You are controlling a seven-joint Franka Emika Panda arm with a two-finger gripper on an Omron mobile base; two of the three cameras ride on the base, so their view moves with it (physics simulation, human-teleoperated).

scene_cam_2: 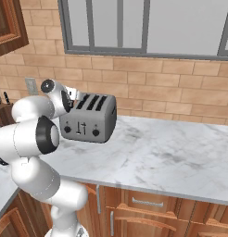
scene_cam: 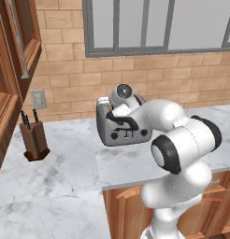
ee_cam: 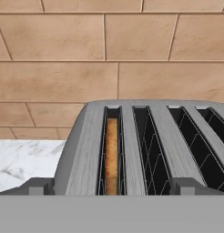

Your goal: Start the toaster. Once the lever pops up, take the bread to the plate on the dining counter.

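Inside toaster (ee_cam: 145, 145) leftmost slot, bread (ee_cam: 111, 154) upright, edge-on.

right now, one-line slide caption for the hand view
Open gripper poised over the grey toaster, bread sitting in its leftmost slot.

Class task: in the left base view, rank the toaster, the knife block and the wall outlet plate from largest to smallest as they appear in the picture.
1. The toaster, though the arm covers part of it.
2. The knife block, clearly smaller than the toaster.
3. The wall outlet plate, smallest.

The outlet plate sits farther back on the wall, so its true size against the block is unsure.
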